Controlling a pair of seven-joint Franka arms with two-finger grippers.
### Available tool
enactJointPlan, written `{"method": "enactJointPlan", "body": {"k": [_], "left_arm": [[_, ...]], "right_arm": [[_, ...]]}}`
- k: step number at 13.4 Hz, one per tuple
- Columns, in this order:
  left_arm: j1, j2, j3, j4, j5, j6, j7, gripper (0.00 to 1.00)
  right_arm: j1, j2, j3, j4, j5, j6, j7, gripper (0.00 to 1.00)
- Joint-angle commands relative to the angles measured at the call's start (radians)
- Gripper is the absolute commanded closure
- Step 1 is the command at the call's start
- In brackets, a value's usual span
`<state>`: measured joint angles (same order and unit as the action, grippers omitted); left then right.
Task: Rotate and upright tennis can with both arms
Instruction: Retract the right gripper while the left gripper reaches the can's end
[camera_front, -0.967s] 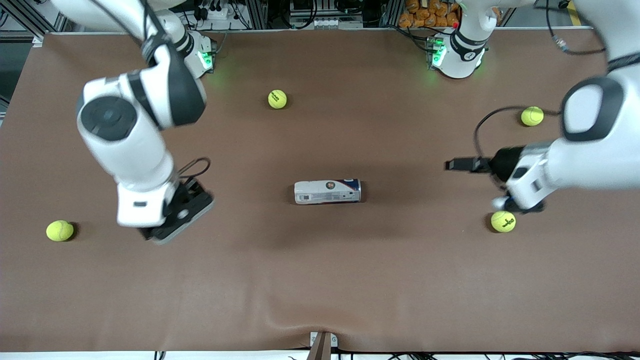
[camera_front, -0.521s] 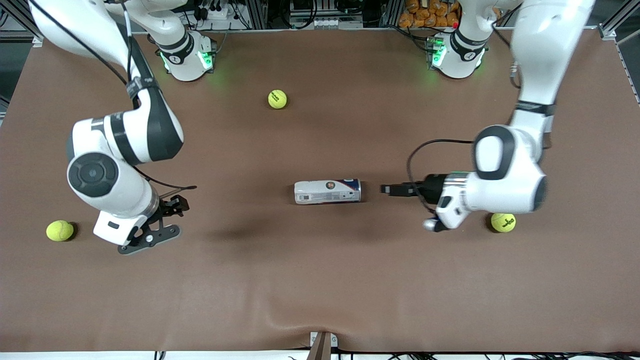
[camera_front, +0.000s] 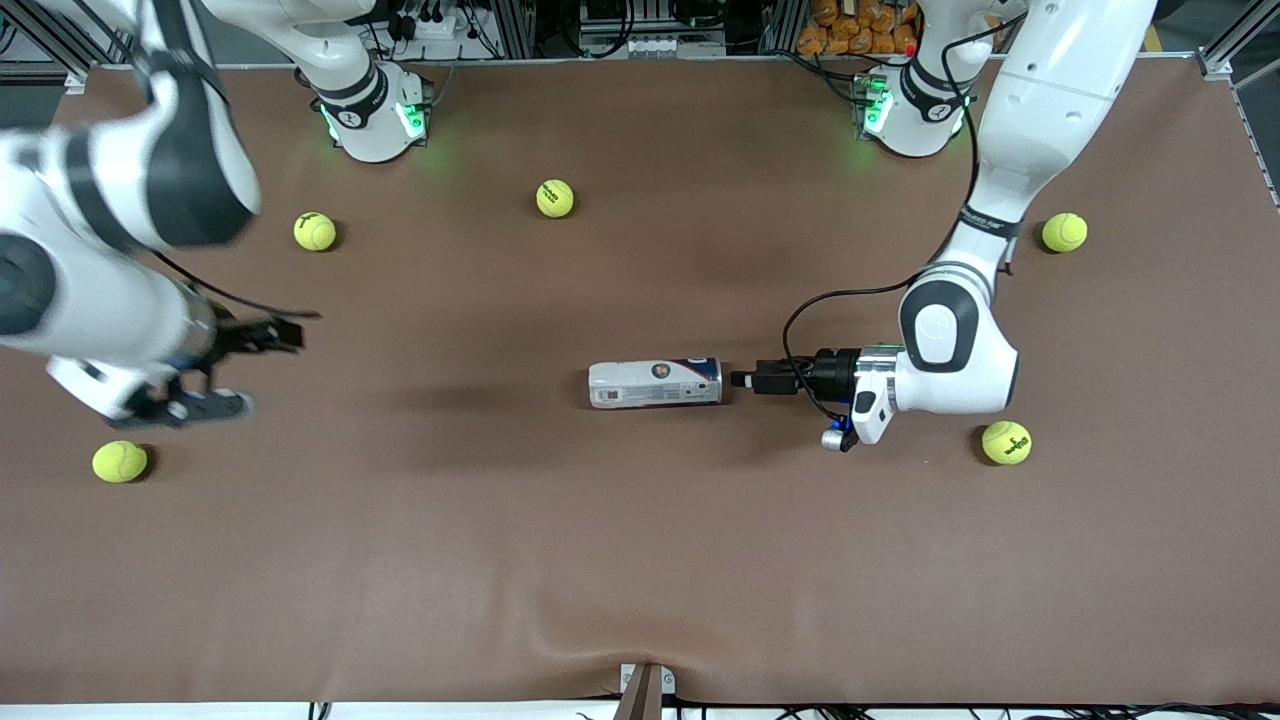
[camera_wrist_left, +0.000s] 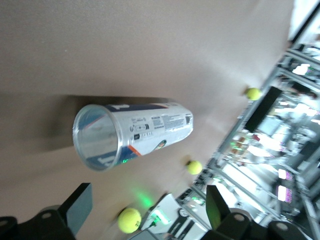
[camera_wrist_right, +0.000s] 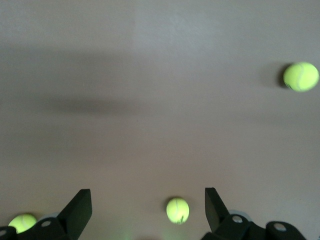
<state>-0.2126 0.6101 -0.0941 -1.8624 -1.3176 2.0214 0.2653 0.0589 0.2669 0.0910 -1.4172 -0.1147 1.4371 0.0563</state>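
Left gripper (camera_front: 742, 380): brought just beside the tennis can (camera_front: 655, 383), fingers apart.
Right gripper (camera_front: 285, 335): drawn away, fingers apart.

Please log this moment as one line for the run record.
clear-plastic tennis can: lying sideways, untouched | left tool: open, at can's end | right tool: open, apart

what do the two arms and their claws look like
Both arms are glossy white with black joint bands, on round bases lit green. The left arm carries a loose black cable down to its black two-finger left claw. The right claw is black too, cable trailing.
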Motion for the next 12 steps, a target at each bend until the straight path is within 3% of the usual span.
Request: {"method": "enactJointPlan", "body": {"k": [1, 4, 8, 12], "left_arm": [[0.004, 0.04, -0.006, -0.005, -0.109, 0.013, 0.1, 0.0], [0.007, 0.069, -0.006, -0.004, -0.152, 0.011, 0.152, 0.05], [0.002, 0.105, -0.007, -0.001, -0.209, 0.011, 0.204, 0.15], [-0.013, 0.131, -0.006, 0.0, -0.288, 0.01, 0.227, 0.29]], "right_arm": [[-0.043, -0.101, 0.015, -0.04, 0.04, -0.011, 0.014, 0.0], [-0.1, -0.187, 0.012, -0.052, 0.09, 0.014, 0.0, 0.0], [-0.1, -0.284, -0.074, -0.045, 0.129, -0.012, 0.0, 0.0], [-0.111, -0.29, -0.08, -0.031, 0.132, -0.067, -0.001, 0.0]]}}
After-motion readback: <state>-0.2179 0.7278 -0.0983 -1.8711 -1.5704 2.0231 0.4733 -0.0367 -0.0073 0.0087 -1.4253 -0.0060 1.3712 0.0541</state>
